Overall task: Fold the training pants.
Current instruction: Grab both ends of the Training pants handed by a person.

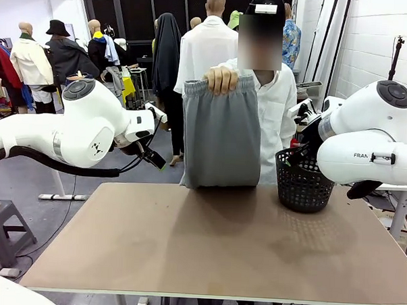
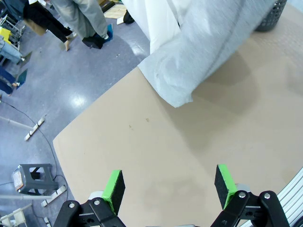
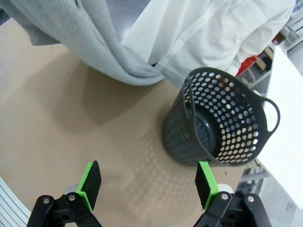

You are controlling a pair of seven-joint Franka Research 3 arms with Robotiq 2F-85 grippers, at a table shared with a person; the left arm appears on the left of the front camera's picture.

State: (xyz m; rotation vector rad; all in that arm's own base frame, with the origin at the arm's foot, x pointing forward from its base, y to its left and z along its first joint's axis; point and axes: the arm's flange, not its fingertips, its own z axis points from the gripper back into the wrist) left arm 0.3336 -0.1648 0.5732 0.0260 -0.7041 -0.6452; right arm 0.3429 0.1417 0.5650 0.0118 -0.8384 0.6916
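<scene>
The front view looks level across the tabletop (image 1: 213, 247) from the robot's side. Each wrist view looks down from above it (fairly high, tilted): past the left hand (image 2: 168, 179) at a tabletop corner, past the right hand (image 3: 147, 175) at the basket (image 3: 177, 135). All share the training pants (image 1: 221, 136).

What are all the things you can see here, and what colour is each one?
training pants: one, light grey, held up by the waistband at the table's far side, lower end down at the tabletop
basket: one, black mesh, standing on the table's far right part, beside the pants
table: one, tan, in the middle between the arms
stool: one, grey, on the floor left of the table
white shirt: one, worn by the person behind the pants
person's hand: one, gripping the waistband
left gripper: one, black with green pads, open, above the table
right gripper: one, black with green pads, open, near the basket
</scene>
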